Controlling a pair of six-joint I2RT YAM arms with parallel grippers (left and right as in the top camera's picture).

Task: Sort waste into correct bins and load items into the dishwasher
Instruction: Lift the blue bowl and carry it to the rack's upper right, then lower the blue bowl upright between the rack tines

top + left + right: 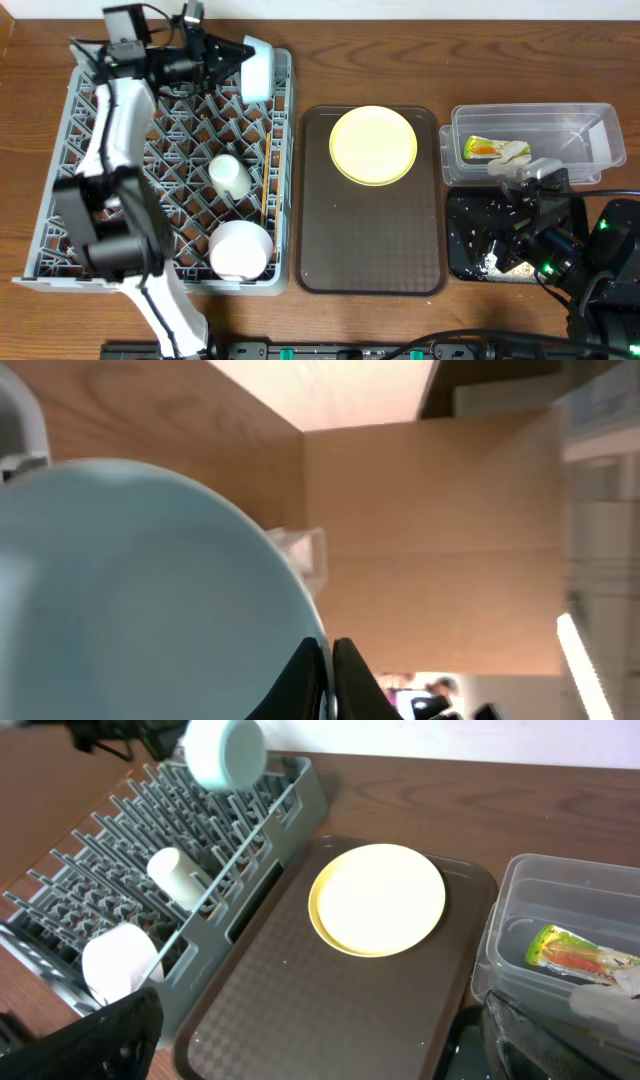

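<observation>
My left gripper (236,56) is shut on the rim of the light blue bowl (257,68), holding it on edge over the far right corner of the grey dish rack (110,200). In the left wrist view the bowl (140,590) fills the left side, with the jaws (330,665) pinching its rim. A white cup (229,172), a white bowl (240,249) and chopsticks (264,205) lie in the rack. The yellow plate (373,145) sits on the brown tray (370,250). My right gripper (512,232) is open and empty over the black tray (470,215).
The clear tub (590,125) at the right holds the snack wrapper (482,148) and a white paper scrap (516,152). White crumbs (490,262) lie in the black tray. The right wrist view shows the plate (378,898), tub (560,890) and rack (250,830).
</observation>
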